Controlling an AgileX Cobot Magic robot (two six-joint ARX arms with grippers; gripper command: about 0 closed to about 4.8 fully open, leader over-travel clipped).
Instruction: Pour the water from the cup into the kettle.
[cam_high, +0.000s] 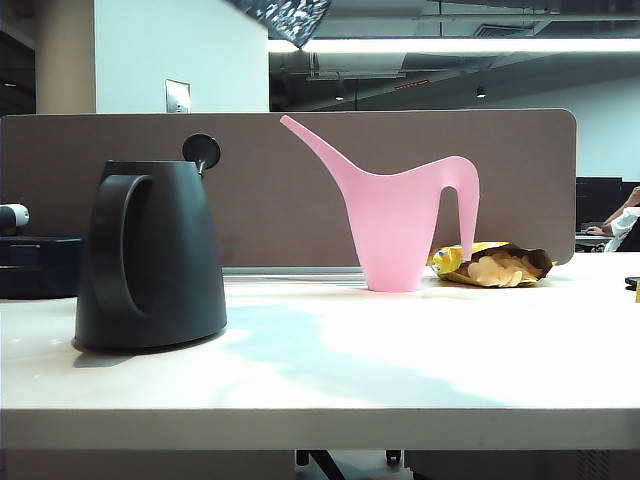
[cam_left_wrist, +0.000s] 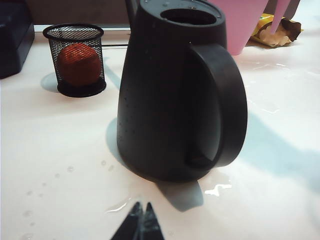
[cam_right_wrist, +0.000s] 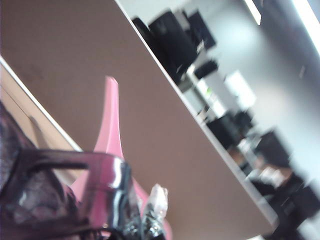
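Observation:
The black kettle (cam_high: 150, 255) stands on the left of the white table, its round spout head showing above it. In the left wrist view the kettle (cam_left_wrist: 170, 100) is close ahead, its top opening (cam_left_wrist: 190, 16) uncovered. My left gripper (cam_left_wrist: 142, 206) hovers low over the table just in front of the kettle, shut and empty. My right gripper (cam_right_wrist: 142, 201) is shut on the dark handle (cam_right_wrist: 116, 186) of the translucent purple cup (cam_right_wrist: 30, 200), which is raised and tilted. Neither gripper appears in the exterior view.
A pink watering can (cam_high: 400, 220) stands mid-table before the brown partition (cam_high: 300, 180), an open chip bag (cam_high: 495, 265) to its right. A black mesh holder with a red ball (cam_left_wrist: 77, 60) sits past the kettle. Water puddles (cam_left_wrist: 217, 189) lie by the kettle's base.

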